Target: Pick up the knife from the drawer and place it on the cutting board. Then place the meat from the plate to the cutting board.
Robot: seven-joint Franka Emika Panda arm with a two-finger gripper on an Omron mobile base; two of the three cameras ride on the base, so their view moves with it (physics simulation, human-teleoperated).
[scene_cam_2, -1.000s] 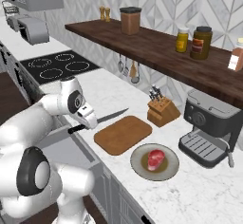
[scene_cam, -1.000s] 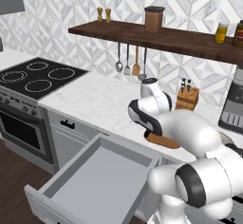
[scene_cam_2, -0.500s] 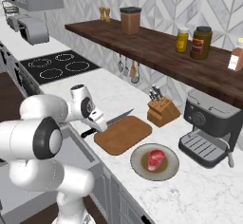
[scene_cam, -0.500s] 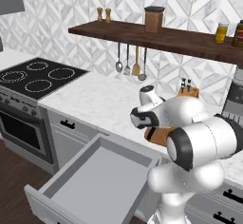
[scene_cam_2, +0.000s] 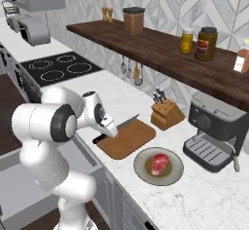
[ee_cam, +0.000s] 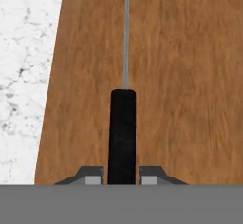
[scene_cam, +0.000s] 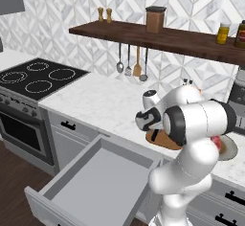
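My gripper (scene_cam_2: pixel 109 129) is shut on the knife (scene_cam_2: pixel 127 123) and holds it low over the near left part of the brown cutting board (scene_cam_2: pixel 129 140). In the hand view the black handle (ee_cam: pixel 122 133) runs between my fingertips (ee_cam: pixel 93 174), and the thin grey blade (ee_cam: pixel 126 28) points away over the board (ee_cam: pixel 185 76). Whether the knife touches the wood I cannot tell. The red meat (scene_cam_2: pixel 159 162) lies on the grey-green plate (scene_cam_2: pixel 146 171), right of the board. The wide grey drawer (scene_cam: pixel 95 184) stands open; no object shows on the visible part of its floor.
A wooden knife block (scene_cam_2: pixel 165 114) stands behind the board and a coffee machine (scene_cam_2: pixel 214 131) is to its right. Utensils (scene_cam: pixel 128 62) hang under the shelf. The stove (scene_cam: pixel 33 76) is at the far left. White marble counter (ee_cam: pixel 23 76) borders the board.
The arm has carried the knife to the right and lower, from beside the board's left edge to over the board. The meat, the plate and the drawer have not moved.
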